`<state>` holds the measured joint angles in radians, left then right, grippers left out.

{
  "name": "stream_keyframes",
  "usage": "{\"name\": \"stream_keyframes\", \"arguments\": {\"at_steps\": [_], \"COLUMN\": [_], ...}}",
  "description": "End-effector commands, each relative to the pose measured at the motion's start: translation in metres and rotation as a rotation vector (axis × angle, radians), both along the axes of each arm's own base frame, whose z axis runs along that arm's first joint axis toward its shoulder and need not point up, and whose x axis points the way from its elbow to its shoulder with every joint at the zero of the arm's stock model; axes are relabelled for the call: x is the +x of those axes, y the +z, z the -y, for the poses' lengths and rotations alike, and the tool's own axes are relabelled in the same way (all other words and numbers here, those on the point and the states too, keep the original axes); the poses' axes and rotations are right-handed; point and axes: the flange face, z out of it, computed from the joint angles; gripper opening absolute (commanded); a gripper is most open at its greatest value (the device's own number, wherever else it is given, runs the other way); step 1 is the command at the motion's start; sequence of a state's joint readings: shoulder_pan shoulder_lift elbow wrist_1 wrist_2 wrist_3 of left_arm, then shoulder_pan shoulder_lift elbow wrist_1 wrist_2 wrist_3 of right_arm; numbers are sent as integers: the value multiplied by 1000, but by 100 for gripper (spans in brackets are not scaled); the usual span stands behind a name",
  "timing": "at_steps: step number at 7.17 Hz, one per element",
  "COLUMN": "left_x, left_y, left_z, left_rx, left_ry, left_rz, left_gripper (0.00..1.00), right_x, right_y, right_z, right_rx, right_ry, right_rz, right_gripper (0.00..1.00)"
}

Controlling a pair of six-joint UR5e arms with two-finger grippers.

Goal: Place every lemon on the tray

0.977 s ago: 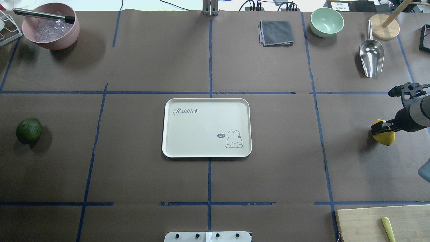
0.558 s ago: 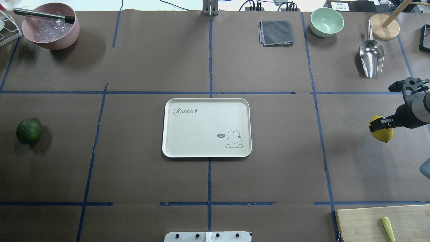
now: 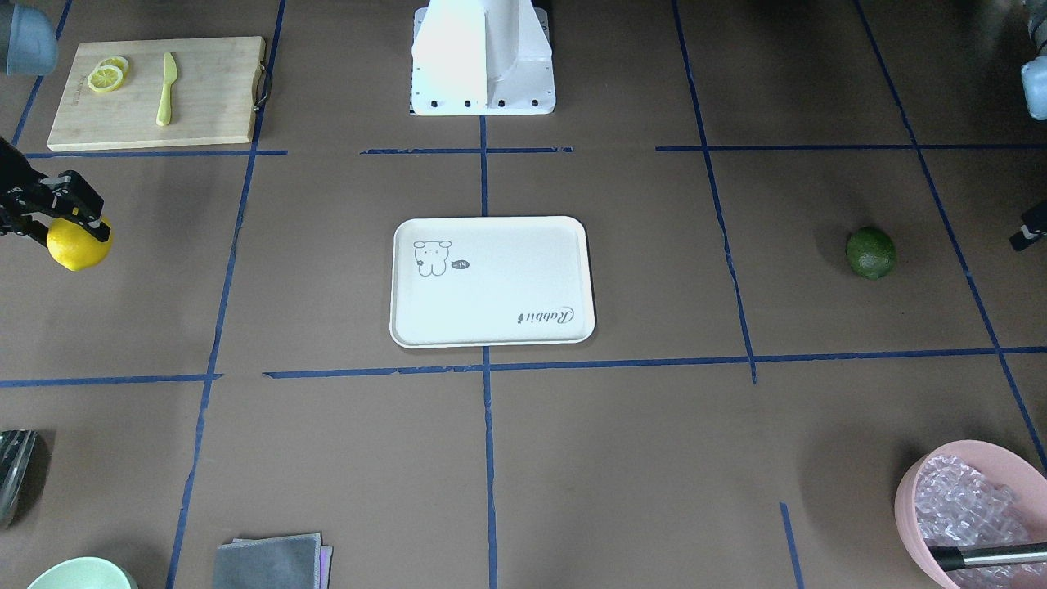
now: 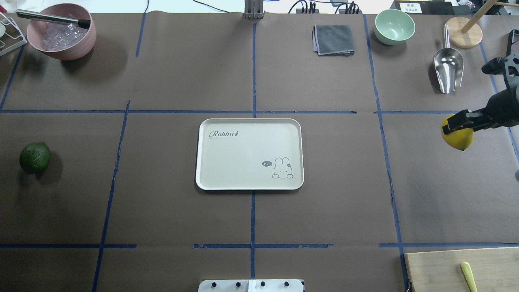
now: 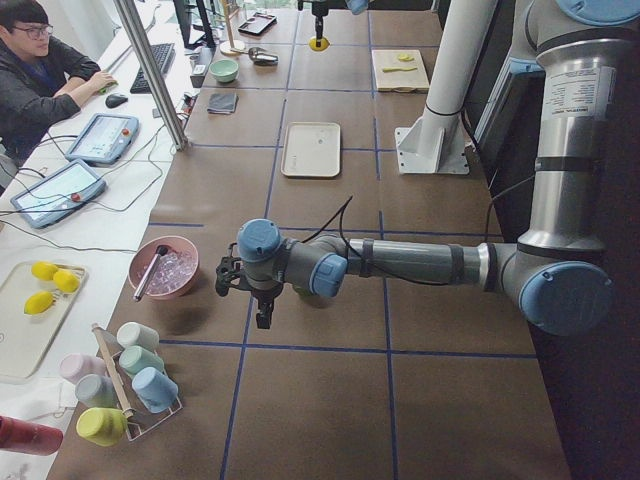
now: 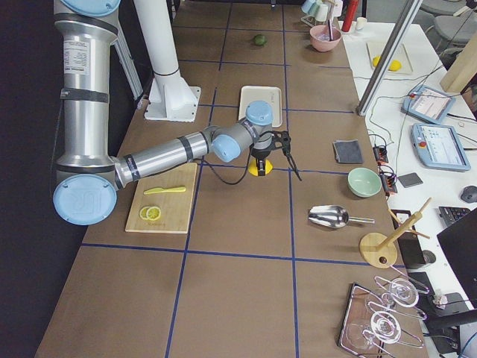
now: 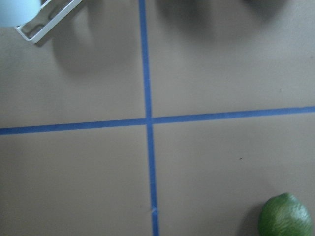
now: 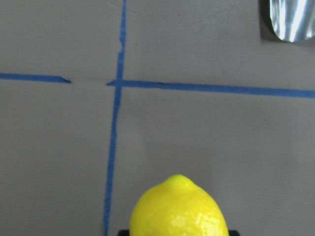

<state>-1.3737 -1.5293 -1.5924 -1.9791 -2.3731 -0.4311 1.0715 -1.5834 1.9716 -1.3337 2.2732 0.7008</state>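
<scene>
At right edge: right gripper (image 4: 453,126) clamped on yellow lemon (image 4: 459,140).
Carry: hold your squeeze steady toward the centre tray (image 4: 249,125).
Release: lower first, or it may roll.

The right claw (image 4: 453,126) closed on the gripped lemon (image 4: 459,141). Well apart to that claw's left, the tray (image 4: 243,154) lay on the surface (image 4: 344,211), with the loose green fruit (image 4: 35,157) farther left beyond it. The scoop (image 4: 448,67) lay ahead of the claw, and the cutting board (image 4: 438,267) lay behind it, nearer the robot.
</scene>
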Motion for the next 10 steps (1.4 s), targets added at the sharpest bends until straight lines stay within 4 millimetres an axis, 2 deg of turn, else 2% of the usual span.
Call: {"name": "stream_keyframes", "arguments": {"at_steps": [1, 2, 4, 6, 7, 9, 10], "left_x": [64, 93, 115, 156, 169, 172, 178], "left_y": [-10, -19, -24, -29, -23, -20, -8], "left_z": [-29, -42, -54, -66, -69, -68, -66], "left_rx": [-8, -20, -39, -47, -38, -27, -28], "left_ry": [-71, -77, -55, -59, -46, -54, -51], "left_rz": [-17, 12, 1, 3, 26, 49, 76], "left_gripper": [100, 100, 100, 100, 100, 98, 95], "right_x": [-26, -46, -101, -147, -165, -216, -235], "right_y": [-77, -99, -139, -166, -175, -195, -201], "right_z": [22, 24, 14, 2, -4, -17, -25], "right_rx": [-10, -26, -60, -66, -70, -73, -69], "right_ry": [-21, -17, -16, -10, -10, 12, 14], "right_rz": [-1, 16, 47, 51, 51, 35, 27], "right_gripper": [0, 0, 0, 1, 1, 1, 1]}}
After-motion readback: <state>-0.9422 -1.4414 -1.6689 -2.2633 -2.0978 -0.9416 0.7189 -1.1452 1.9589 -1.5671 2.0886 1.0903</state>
